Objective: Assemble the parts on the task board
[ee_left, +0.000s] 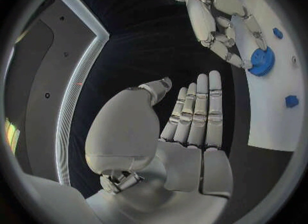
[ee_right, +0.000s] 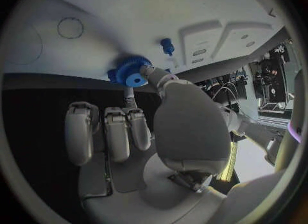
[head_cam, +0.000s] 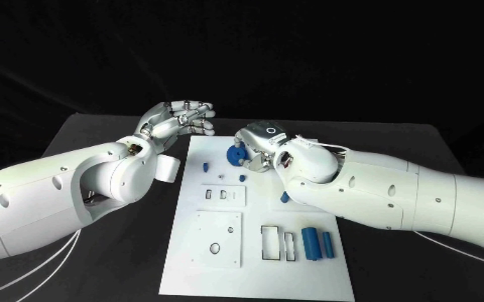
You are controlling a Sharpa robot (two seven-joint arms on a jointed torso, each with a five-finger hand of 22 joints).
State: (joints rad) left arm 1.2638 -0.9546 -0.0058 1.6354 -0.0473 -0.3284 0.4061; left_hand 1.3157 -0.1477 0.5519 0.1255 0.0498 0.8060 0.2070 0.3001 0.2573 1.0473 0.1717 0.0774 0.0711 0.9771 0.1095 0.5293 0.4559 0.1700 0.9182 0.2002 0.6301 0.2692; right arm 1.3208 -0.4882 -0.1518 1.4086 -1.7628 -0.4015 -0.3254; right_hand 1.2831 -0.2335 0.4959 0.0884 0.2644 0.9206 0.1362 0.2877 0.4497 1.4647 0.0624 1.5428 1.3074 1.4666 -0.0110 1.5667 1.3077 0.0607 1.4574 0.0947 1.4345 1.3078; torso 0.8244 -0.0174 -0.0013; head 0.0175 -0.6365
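The left arm (head_cam: 70,190) comes in from the lower left of the head view, its hand (head_cam: 182,121) raised left of centre, empty, palm flat with fingers (ee_left: 199,111) straight and side by side. The right arm (head_cam: 403,193) enters from the right edge; its hand (head_cam: 260,145) sits at centre, fingers (ee_right: 118,131) bent downward, fingertips and thumb closed on a blue gear (head_cam: 236,154).

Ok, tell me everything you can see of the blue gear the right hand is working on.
The blue gear is a small toothed wheel, plastic by its look, with a round hub at its centre. It is near the far end of the white task board. The right hand pinches it with its fingertips. It is not seated on the board but held above it.
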